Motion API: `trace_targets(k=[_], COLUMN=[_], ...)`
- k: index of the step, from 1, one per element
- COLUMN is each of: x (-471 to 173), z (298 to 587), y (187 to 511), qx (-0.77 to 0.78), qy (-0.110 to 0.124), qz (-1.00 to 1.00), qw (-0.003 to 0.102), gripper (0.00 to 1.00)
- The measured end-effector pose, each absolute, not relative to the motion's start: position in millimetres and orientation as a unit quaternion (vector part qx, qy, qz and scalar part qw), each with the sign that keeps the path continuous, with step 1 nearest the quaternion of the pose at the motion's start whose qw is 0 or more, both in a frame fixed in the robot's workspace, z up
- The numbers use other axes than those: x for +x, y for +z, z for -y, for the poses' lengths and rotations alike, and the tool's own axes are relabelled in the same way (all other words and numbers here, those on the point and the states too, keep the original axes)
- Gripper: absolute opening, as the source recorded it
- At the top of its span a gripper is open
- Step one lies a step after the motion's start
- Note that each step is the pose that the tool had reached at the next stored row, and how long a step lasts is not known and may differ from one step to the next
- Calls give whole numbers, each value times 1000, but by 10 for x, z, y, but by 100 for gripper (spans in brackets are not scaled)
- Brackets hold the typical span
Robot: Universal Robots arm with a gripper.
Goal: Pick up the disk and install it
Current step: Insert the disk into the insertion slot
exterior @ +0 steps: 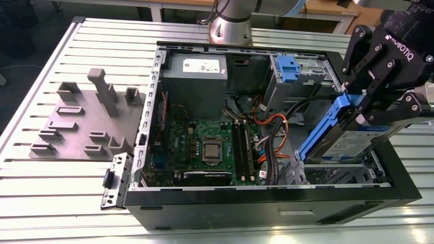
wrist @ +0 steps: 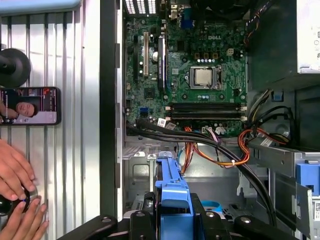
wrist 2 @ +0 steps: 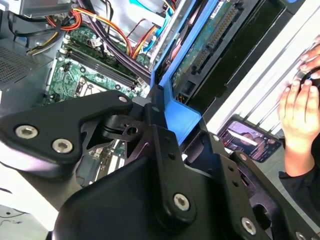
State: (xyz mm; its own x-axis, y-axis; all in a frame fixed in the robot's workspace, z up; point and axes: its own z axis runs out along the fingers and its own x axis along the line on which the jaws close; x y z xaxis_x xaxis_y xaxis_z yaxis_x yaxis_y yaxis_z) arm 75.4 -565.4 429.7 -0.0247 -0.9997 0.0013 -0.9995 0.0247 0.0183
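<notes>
The disk, a silver drive with a blue-and-white label in a blue plastic frame, hangs steeply tilted over the drive bay at the front corner of the open computer case, on the exterior view's right. My black gripper is shut on its upper end, fingers clamping the blue frame. In the second wrist view the disk runs away from the gripper toward the case interior. The first wrist view has the blue frame between the fingers, above the metal bay floor.
Orange and black cables run beside the bay, next to the motherboard. A grey power supply and a blue clip piece sit at the back. A grey fixture plate lies left. A person's hands and phone are outside the case.
</notes>
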Motion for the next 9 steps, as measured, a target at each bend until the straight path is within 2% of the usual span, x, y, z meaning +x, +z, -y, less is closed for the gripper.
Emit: trace_targets(k=[9], x=[755], z=[5654], y=[4215], qx=[698], qy=[-6], qz=[716], qw=[7], gripper=[36])
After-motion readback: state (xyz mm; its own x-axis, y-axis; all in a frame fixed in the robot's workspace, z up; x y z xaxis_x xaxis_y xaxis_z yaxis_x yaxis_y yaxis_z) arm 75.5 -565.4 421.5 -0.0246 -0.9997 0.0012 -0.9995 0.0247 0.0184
